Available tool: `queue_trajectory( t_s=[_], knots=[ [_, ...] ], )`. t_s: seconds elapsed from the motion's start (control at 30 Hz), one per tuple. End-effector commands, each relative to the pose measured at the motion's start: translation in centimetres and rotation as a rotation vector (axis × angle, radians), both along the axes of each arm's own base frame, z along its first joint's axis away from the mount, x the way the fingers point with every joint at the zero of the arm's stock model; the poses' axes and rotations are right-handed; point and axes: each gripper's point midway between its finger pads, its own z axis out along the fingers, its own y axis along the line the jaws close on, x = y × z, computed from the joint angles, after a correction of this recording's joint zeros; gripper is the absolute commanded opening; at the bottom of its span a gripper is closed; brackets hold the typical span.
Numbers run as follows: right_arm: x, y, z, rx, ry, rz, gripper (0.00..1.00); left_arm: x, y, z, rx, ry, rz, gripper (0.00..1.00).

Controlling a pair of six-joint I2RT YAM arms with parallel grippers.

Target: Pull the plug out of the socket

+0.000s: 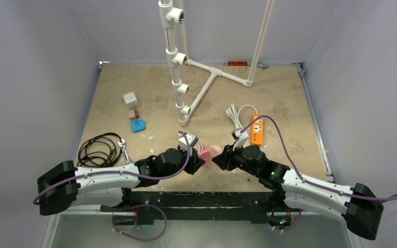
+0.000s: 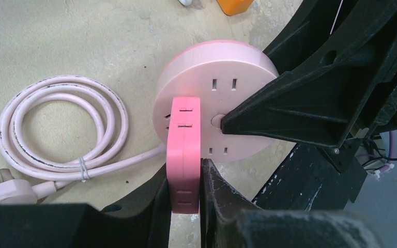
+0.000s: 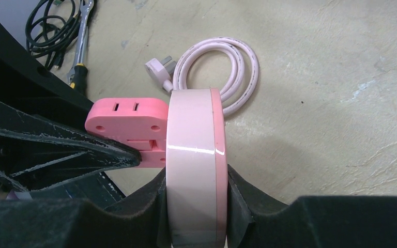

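The socket (image 3: 195, 155) is a round pale-pink disc with a darker pink base, held on edge above the table's front (image 1: 215, 151). My right gripper (image 3: 195, 181) is shut across its thickness. The plug (image 2: 184, 155) is a flat, brighter pink block seated against the socket's face (image 2: 212, 72), also seen from the side in the right wrist view (image 3: 126, 121). My left gripper (image 2: 186, 170) is shut on the plug's two flat sides. The two grippers meet tip to tip in the top view, left (image 1: 199, 160) and right (image 1: 219, 160). The socket's pink cord (image 3: 222, 67) lies coiled on the table behind it.
An orange power strip (image 1: 257, 129) and a bundled white cable (image 1: 233, 112) lie behind the right arm. A white pipe frame (image 1: 178, 77) stands at the middle back. A black cable coil (image 1: 99, 150), a wrench (image 1: 125, 151), a white cube adapter (image 1: 131, 99) and a blue piece (image 1: 137, 124) sit at the left.
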Motion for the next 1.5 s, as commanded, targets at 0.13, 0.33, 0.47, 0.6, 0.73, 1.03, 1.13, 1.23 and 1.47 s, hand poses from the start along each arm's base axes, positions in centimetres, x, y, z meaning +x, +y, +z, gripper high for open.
queue_trajectory(
  t_s=[0.13,0.33,0.47,0.6,0.73,1.03,1.13,1.23,1.47],
  knots=[
    [1.6,-0.9,1.6,-0.054,-0.084,-0.048,0.00,1.6,1.6,-0.6,0.073,-0.002,0.055,0.00],
    [2.0,-1.2,0.8,-0.061,-0.033,-0.109,0.00,0.9,0.4,0.3,-0.043,0.028,0.029,0.00],
    [2.0,-1.6,-0.5,-0.083,0.040,-0.159,0.00,0.2,-0.5,1.1,-0.091,0.040,-0.020,0.00],
    [2.2,-1.7,-0.7,-0.089,0.049,-0.181,0.00,-0.3,-1.0,1.3,-0.113,0.057,-0.049,0.00],
    [2.7,-1.8,-0.9,-0.102,0.057,-0.213,0.00,-0.8,-1.8,1.3,-0.134,0.078,-0.085,0.00],
    [2.7,-2.0,-1.3,-0.142,0.072,-0.217,0.00,-0.1,-2.4,0.7,-0.079,0.070,-0.078,0.00],
    [2.6,-2.0,-1.0,-0.135,0.059,-0.205,0.00,1.2,-0.8,0.1,-0.012,0.043,0.005,0.00],
    [2.5,-2.0,-0.8,-0.132,0.053,-0.195,0.00,2.3,0.6,-0.7,0.049,0.042,0.060,0.00],
    [2.5,-2.5,-0.4,-0.143,0.040,-0.204,0.00,4.2,3.5,-2.6,0.128,0.071,0.165,0.00]
  ],
)
